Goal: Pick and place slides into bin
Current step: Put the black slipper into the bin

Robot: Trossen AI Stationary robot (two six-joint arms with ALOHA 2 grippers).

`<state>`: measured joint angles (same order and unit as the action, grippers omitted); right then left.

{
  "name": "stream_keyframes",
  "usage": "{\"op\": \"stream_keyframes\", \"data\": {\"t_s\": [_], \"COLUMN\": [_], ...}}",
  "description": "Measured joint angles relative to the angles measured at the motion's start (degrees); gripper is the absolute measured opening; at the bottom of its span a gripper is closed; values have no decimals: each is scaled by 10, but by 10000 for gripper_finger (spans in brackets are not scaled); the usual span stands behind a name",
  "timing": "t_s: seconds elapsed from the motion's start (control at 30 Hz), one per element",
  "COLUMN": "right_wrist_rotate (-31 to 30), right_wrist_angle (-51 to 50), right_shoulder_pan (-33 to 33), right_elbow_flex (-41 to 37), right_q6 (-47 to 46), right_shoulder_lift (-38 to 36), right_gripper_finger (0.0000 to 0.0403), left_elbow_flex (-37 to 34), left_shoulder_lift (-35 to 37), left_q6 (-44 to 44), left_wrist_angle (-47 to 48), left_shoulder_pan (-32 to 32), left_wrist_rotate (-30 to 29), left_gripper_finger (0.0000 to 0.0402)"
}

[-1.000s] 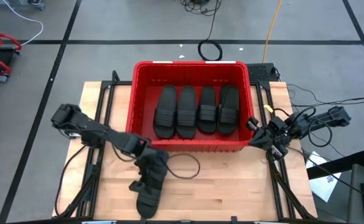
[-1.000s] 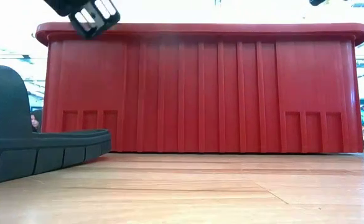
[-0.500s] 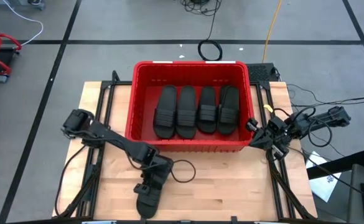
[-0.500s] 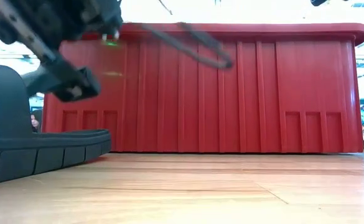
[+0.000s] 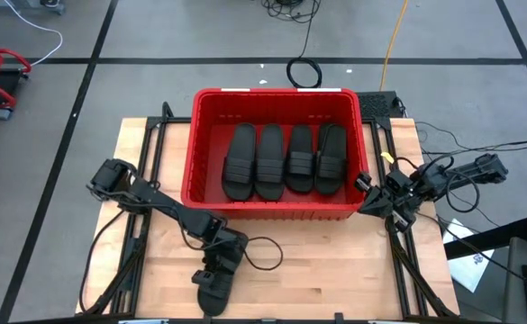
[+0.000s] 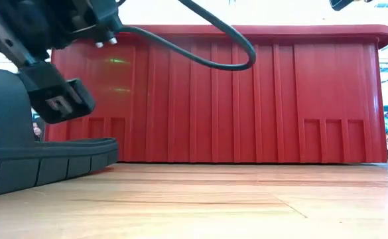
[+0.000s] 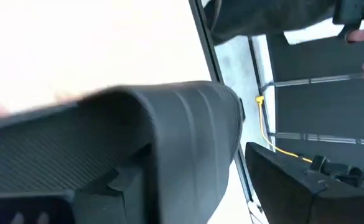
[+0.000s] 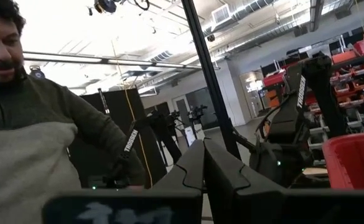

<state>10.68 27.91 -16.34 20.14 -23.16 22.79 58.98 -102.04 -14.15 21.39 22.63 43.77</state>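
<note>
Looking straight down from the high view, the red bin [image 5: 277,151] sits at the far middle of the wooden table [image 5: 335,261], and four black slides [image 5: 285,160] lie in it side by side, straps up, leaving some of its floor bare by the left wall. Near the table's front edge a fifth slide [image 5: 216,290] lies on the wood, and the left gripper [image 5: 214,267] is down right over its strap end; its fingers are hidden against the black rubber, so whether they have closed on the sandal cannot be told from here. The right gripper [image 5: 368,200] waits beside the bin's right front corner, jaws closed and empty.

Across the low view, the bin's ribbed front wall [image 6: 247,99] fills the picture, its contents hidden behind it. The loose slide [image 6: 41,159] rests flat on the table at the left, with the left arm's dark hardware just above it.

Through the left wrist view, the slide's ribbed strap [image 7: 182,137] looms very close.

From the right wrist view, the closed fingers [image 8: 188,177] point into the room, where a person [image 8: 26,124] sits; a corner of the bin [image 8: 356,162] shows at the edge.
</note>
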Motion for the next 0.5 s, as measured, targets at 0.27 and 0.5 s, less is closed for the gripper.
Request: {"op": "stream_keyframes", "data": {"t_s": [0.27, 0.5], "right_wrist_rotate": [1, 26], "right_wrist_angle": [-1, 0], "right_shoulder_pan": [0, 0], "right_elbow_flex": [0, 0], "right_q6": [0, 0], "right_shoulder_lift": [0, 0], "right_gripper_finger": [0, 0], "left_elbow_flex": [0, 21], "left_shoulder_lift": [0, 22], "left_q6": [31, 19], "left_wrist_angle": [-17, -17], "left_shoulder_pan": [1, 9], "left_wrist_rotate": [25, 65], "left_gripper_finger": [90, 12]}}
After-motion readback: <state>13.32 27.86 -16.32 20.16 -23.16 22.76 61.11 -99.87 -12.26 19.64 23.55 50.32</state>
